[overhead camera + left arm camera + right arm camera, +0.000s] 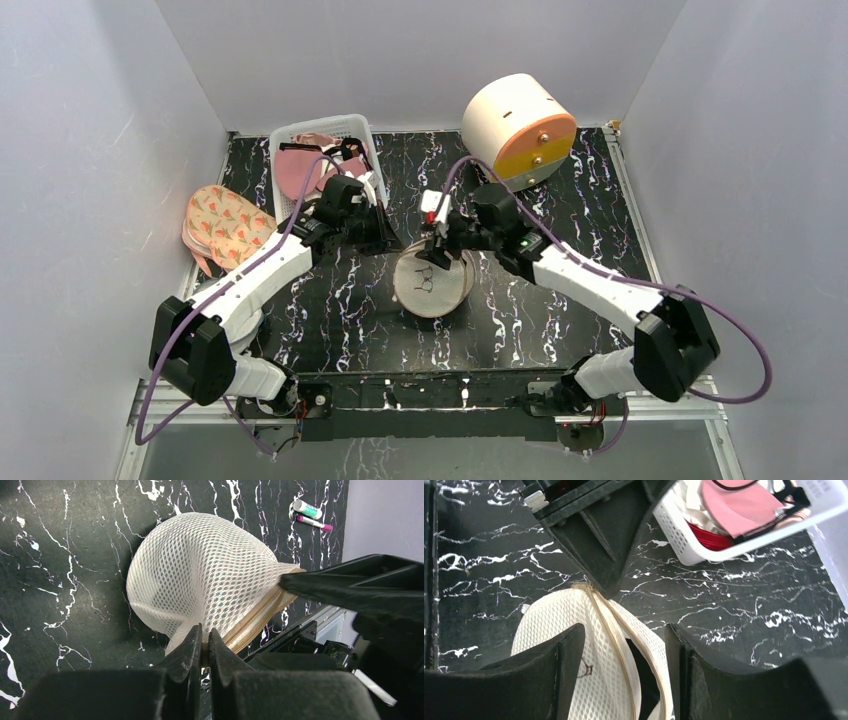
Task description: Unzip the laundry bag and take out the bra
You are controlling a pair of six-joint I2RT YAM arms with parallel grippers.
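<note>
The white mesh laundry bag (433,284) lies mid-table, bulging and round (200,575). My left gripper (205,641) is shut on the bag's edge, right beside the tan zipper (260,617). My right gripper (624,647) is open and straddles the bag (549,630), one finger on either side of the zipper line (616,645). The zipper is parted there, showing a dark gap (640,667). Seen from above, the right gripper (437,252) is over the bag's far rim and the left gripper (392,240) is just left of it. The bra is hidden inside the bag.
A white basket (287,138) of pink and red clothes stands at the back left and shows again in the right wrist view (734,550). A floral fabric item (225,225) lies at the left edge. A cream and orange drum (518,130) is back right. A pink marker and a small white tube lie on the black marbled table.
</note>
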